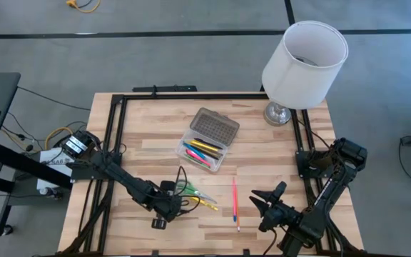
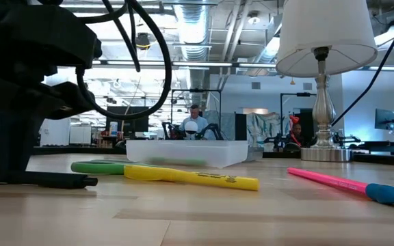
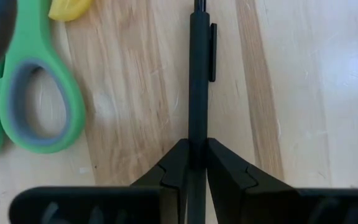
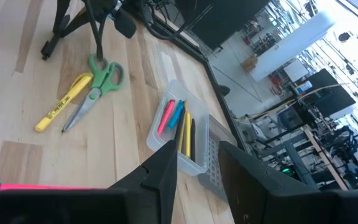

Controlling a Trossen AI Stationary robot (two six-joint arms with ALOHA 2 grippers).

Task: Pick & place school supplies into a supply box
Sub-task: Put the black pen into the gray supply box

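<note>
My left gripper [image 1: 168, 208] hangs over the table's near left part, shut on a black pen [image 3: 197, 74]. Beside it green-handled scissors [image 1: 189, 190] and a yellow highlighter [image 1: 207, 204] lie flat on the wood. A pink pencil [image 1: 235, 203] lies flat farther right. The supply box [image 1: 204, 151], clear, with its grey lid [image 1: 215, 126] swung open, stands mid-table and holds several pens. My right gripper [image 1: 266, 203] waits open above the near right part, with nothing between its fingers. My left gripper pinches the black pen's barrel [image 3: 197, 134] between its two fingers [image 3: 178, 163], some way below the clip [image 3: 212, 53]. The fingers come steeply from above and lie across the pen. The pen [image 2: 53, 180] lies almost level just at the tabletop; whether it rests there I cannot tell.
A lamp with a white shade [image 1: 305, 63] stands at the table's far right corner. A black frame rail [image 1: 191, 96] runs around the tabletop. Bare wood lies between the box and the pink pencil.
</note>
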